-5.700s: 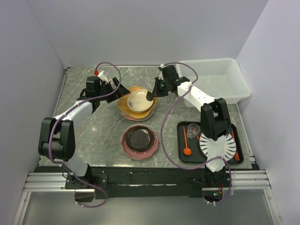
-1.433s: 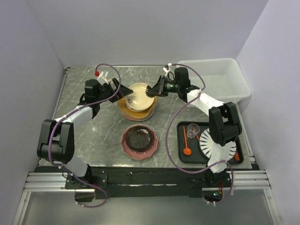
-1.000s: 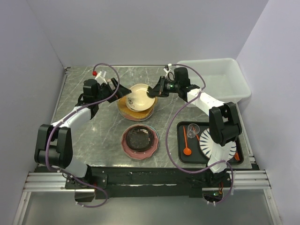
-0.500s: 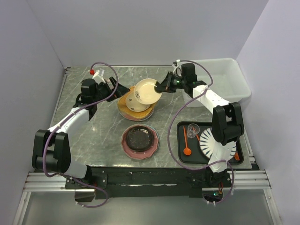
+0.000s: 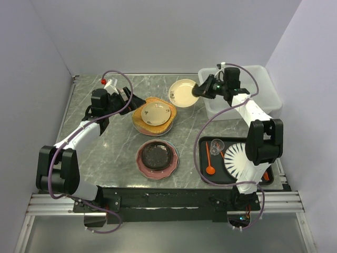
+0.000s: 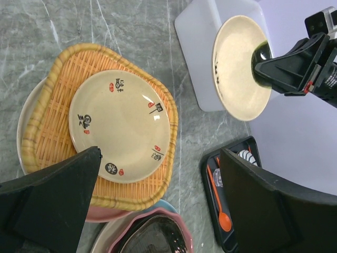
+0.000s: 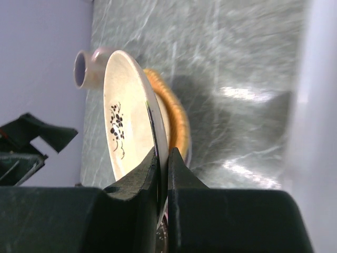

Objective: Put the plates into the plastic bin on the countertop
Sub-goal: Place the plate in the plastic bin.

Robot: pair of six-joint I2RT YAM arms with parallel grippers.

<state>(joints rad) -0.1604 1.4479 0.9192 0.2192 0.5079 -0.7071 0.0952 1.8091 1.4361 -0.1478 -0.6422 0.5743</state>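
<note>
The right claw (image 5: 198, 90) grasps the small cream plate (image 5: 183, 93) by its rim, tilted in the air just beside the plastic bin (image 5: 258, 87) at the worktop (image 5: 105, 142)'s far right corner. No plate lies inside yet. The orange plate (image 5: 139, 112) with its stack and the black speckled plate (image 5: 156, 156) are left mid-worktop. The left claw (image 5: 132, 99) hangs released beside the orange plate.

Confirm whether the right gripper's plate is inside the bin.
No, the right gripper holds the small cream plate just short of the plastic bin.

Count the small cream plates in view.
2. One cream plate, gripped by the right gripper, near the plastic bin; another cream plate atop the orange plate. Stacks may hide more.
</note>
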